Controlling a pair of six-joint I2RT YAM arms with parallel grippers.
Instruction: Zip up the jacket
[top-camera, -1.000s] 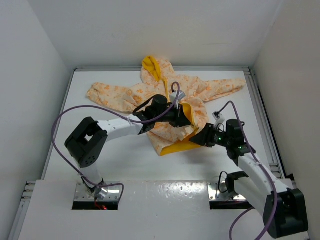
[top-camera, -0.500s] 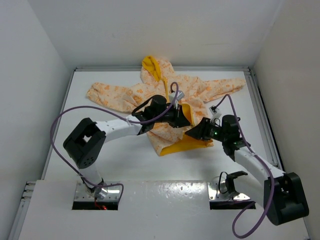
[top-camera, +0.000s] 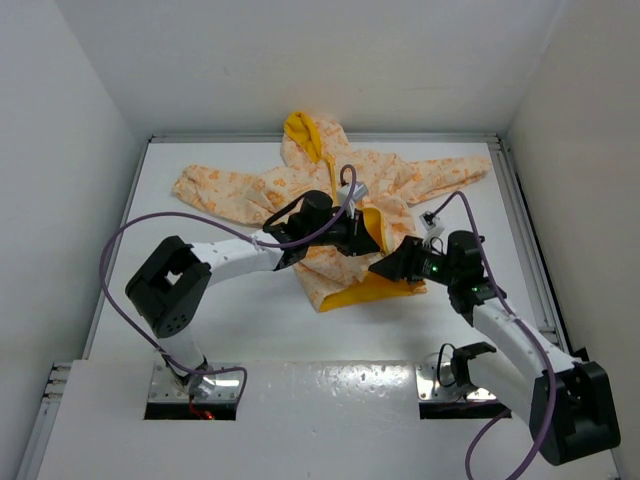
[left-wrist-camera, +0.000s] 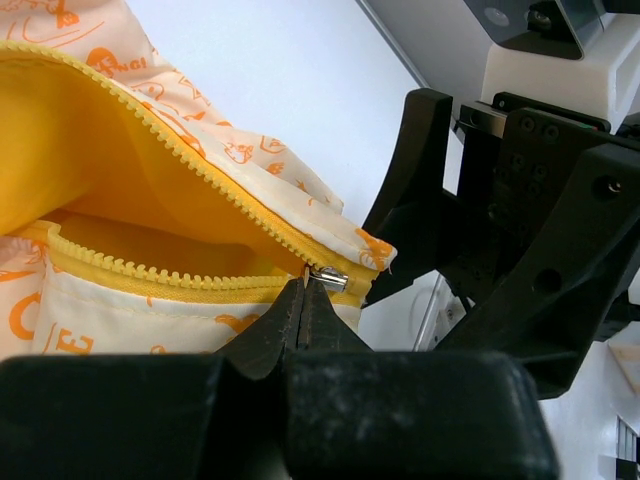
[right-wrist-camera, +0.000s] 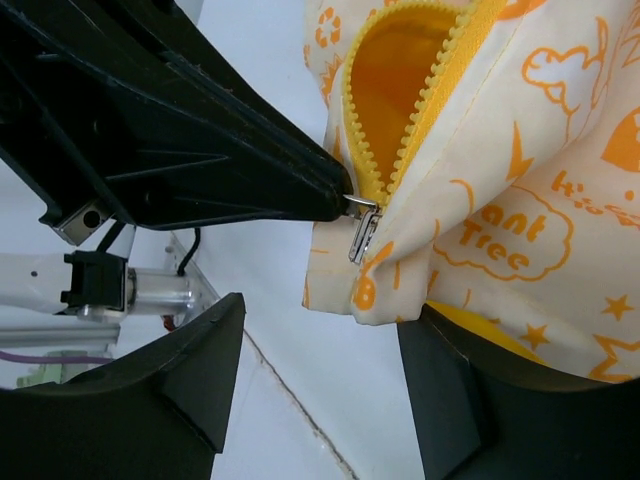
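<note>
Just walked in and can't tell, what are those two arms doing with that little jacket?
They're working on zipping up the jacket, which lies on the table. The left gripper is shut, pinching the metal zipper slider at the bottom of the front opening. The right gripper is open, its jaws on either side of the hem corner just below the slider. The yellow teeth above the slider are apart, so the zipping is not yet done.

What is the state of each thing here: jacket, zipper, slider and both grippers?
Jacket: sleeves spread, front open, yellow lining showing.
Zipper: unzipped, teeth apart.
Slider: at the bottom end, near the hem.
Left gripper: shut on the slider.
Right gripper: open, fingers either side of the hem corner.
</note>
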